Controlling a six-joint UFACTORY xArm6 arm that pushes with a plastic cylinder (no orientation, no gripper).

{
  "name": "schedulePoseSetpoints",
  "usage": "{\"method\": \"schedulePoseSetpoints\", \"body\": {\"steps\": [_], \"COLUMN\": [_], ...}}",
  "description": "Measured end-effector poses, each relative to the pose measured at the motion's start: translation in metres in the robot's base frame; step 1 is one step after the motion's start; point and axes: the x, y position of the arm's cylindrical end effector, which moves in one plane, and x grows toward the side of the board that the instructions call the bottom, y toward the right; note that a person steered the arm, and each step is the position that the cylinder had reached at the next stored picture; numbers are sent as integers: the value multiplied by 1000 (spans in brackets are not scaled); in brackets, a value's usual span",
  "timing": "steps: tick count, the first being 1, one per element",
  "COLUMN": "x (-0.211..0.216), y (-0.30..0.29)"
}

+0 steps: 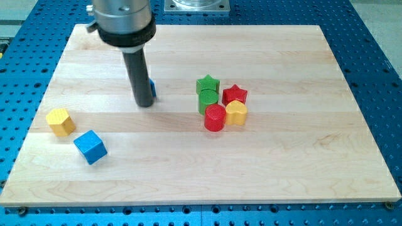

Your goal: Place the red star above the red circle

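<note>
The red star lies right of the board's middle, up and to the right of the red circle, touching the yellow heart-like block below it. My tip is well to the left of this cluster, apart from the red blocks. A small blue block peeks out from behind the rod, mostly hidden.
A green star and a green cylinder stand just left of the red star. A yellow hexagon and a blue cube sit at the view's lower left. The wooden board lies on a blue perforated table.
</note>
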Motion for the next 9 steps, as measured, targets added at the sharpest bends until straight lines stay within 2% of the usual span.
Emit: {"method": "schedulePoseSetpoints", "body": {"steps": [1,3,4,5,7,9], "x": [-38,-51,-42,-38,6,19], "y": [8,139,212,257,194,145]}}
